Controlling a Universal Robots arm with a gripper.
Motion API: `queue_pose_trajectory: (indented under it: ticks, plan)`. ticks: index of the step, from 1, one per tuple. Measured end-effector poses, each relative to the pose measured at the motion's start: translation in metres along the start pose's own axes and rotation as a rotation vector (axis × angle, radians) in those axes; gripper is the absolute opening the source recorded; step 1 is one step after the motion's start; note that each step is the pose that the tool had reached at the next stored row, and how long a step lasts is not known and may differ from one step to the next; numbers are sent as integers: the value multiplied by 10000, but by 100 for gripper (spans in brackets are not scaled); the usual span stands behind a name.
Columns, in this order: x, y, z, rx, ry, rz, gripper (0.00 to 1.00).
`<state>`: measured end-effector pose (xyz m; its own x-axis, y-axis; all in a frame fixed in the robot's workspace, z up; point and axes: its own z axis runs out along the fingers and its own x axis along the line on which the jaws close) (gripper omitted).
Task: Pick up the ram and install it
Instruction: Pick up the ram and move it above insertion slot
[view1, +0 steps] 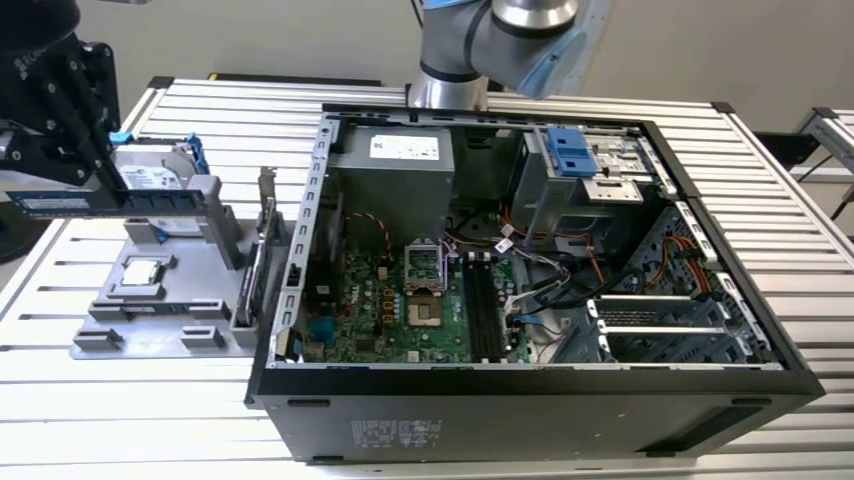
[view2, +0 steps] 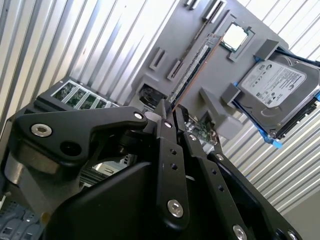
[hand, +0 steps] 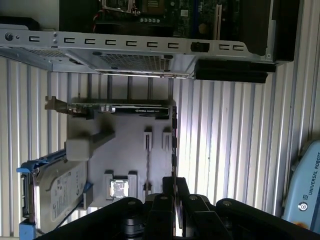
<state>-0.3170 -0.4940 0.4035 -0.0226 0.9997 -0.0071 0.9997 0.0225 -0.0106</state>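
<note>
Currently past pickup: gripper (view2: 170, 114) clenched on ram (view1: 160, 201), held above grey parts tray (view1: 174, 320). Judged need for install: alignment square over black motherboard slots (view1: 483, 305), even downward pressure.

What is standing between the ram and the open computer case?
In the exterior view, a card with a silver bracket stands upright on the gray holder, between the ram and the computer case.
</note>
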Motion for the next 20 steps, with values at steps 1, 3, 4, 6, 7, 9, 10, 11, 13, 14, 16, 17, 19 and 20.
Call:
queue_pose_trajectory:
  ticks: [1,3,4,6,7,9,10,11,13,14,16,17,19,20]
  plan:
    - [0,15,-1,1,-1,0,0]
    - [-1,47,-1,1,-1,0,0]
    - [-1,63,-1,1,-1,1,0]
    - [-2,93,-1,0,0,0,0]
    - [-2,107,-2,1,-1,0,0]
    - [-3,131,-2,0,0,0,0]
    - [-3,144,-2,0,-1,0,0]
    - [-3,156,-2,0,0,0,0]
    - [-4,184,-2,0,0,0,0]
    - [-4,200,-2,0,0,0,0]
    - [-5,230,-3,0,-1,0,0]
    - [-5,244,-3,1,0,1,0]
    - [-6,273,-3,0,0,1,0]
    - [-6,288,-3,0,0,1,0]
